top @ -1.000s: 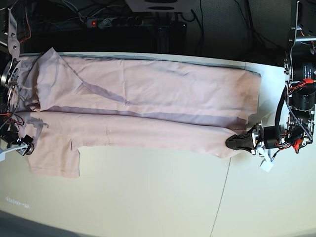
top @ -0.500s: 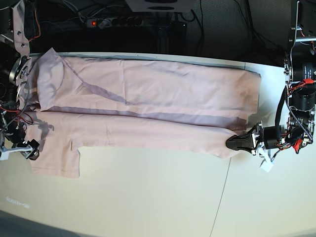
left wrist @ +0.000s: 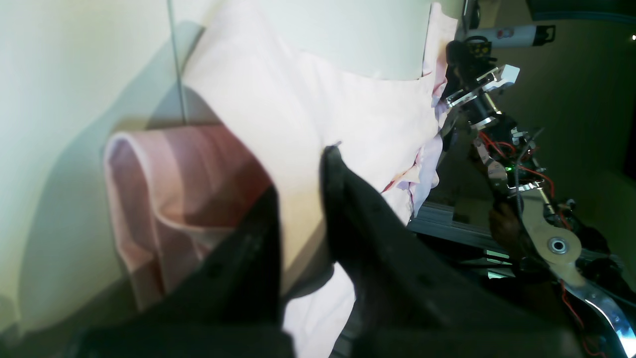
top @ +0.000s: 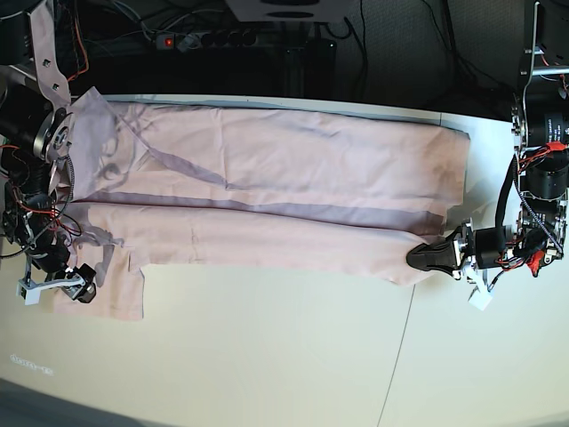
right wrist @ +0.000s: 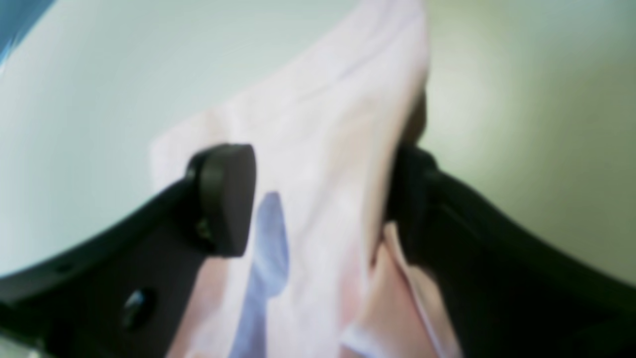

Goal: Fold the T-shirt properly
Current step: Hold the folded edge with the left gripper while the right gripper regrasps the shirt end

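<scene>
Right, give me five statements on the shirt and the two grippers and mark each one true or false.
1. The left gripper is shut on a corner of the T-shirt. True.
2. The right gripper is clamped tight on the cloth. False: its jaws stand wide open, with pink fabric showing between them.
3. The T-shirt lies stretched out lengthwise across the table. True.
4. The big black lettering on the shirt faces up. False: only plain pink cloth shows.
5. The T-shirt is already folded into a small square. False: it is a long band with one lengthwise fold.
</scene>
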{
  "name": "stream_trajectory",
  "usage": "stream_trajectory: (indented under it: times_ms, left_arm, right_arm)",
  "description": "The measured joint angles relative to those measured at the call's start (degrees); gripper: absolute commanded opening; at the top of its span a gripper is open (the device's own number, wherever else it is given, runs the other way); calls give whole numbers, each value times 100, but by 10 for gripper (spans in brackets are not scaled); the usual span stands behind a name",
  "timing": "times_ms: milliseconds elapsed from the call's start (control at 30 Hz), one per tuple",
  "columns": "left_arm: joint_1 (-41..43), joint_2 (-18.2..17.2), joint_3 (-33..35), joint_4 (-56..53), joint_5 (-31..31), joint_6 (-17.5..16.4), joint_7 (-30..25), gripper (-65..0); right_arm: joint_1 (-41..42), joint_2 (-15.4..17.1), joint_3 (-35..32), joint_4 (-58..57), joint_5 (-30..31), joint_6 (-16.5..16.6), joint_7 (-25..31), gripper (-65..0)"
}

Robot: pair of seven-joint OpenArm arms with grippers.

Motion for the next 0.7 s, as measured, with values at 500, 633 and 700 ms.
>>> stream_trajectory:
  times_ms: [500,633,700]
  left_arm:
    - [0,-2,0,0,-2,0,0,-650]
    - [0,-2,0,0,-2,0,0,-650]
    - [0,-2,0,0,-2,0,0,-650]
  right_arm:
    - [-103,-13,0,870,-1486,7,-127,-650]
    - [-140,-17,-17,1141,-1821,11,-199,-650]
    - [-186,-15,-68,1307,-1867,11,-243,-650]
